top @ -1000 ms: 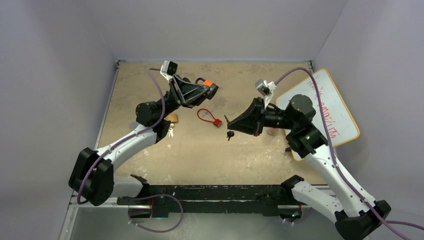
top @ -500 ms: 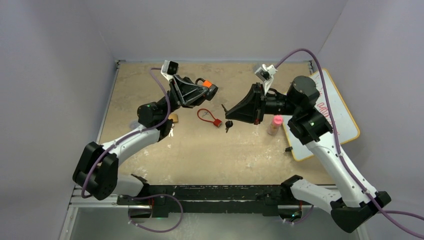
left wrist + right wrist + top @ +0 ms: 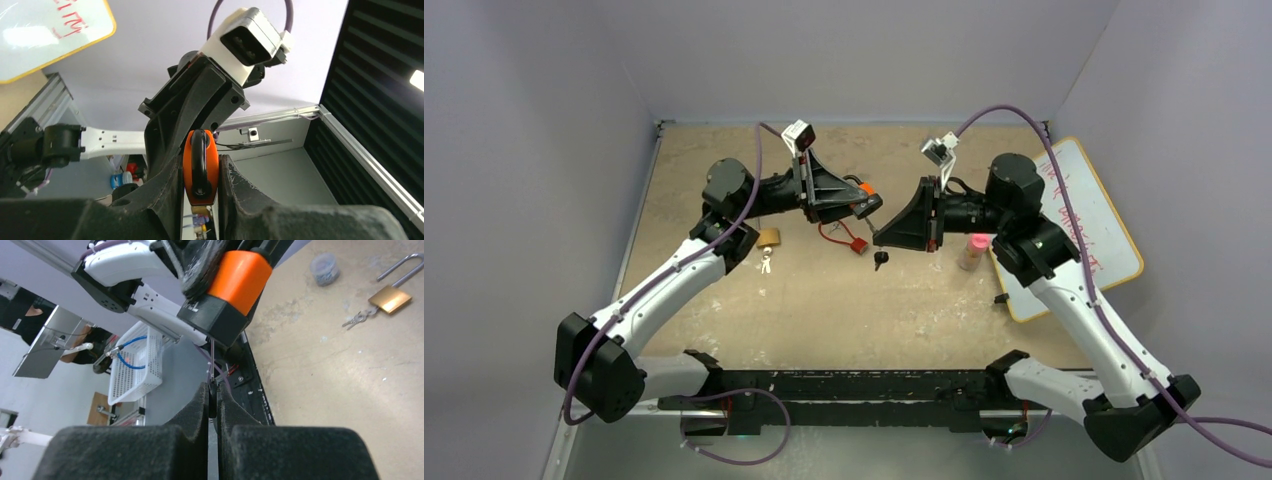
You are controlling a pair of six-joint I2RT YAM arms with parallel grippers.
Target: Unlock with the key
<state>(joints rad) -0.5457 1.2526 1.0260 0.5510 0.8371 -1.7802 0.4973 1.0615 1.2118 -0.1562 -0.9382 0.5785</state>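
Observation:
My left gripper (image 3: 865, 201) is shut on an orange padlock (image 3: 864, 192) with a black base and holds it in the air over the table's middle. The left wrist view shows the padlock (image 3: 200, 167) clamped between both fingers. My right gripper (image 3: 880, 234) is shut on a key, and a second key (image 3: 881, 261) dangles below it. In the right wrist view the thin key blade (image 3: 212, 362) points up from the gripper (image 3: 213, 390) and meets the black bottom of the padlock (image 3: 235, 287). I cannot tell how far it goes in.
A red padlock (image 3: 849, 240) lies on the table under the grippers. A brass padlock (image 3: 769, 237) with small keys (image 3: 766, 263) lies to the left. A pink-capped bottle (image 3: 973, 250) stands by the whiteboard (image 3: 1104, 220) at the right. A small clear jar (image 3: 322, 267) shows in the right wrist view.
The left arm carried the orange padlock right toward the centre. The right arm held the key nearly still until the blade met the padlock's bottom.

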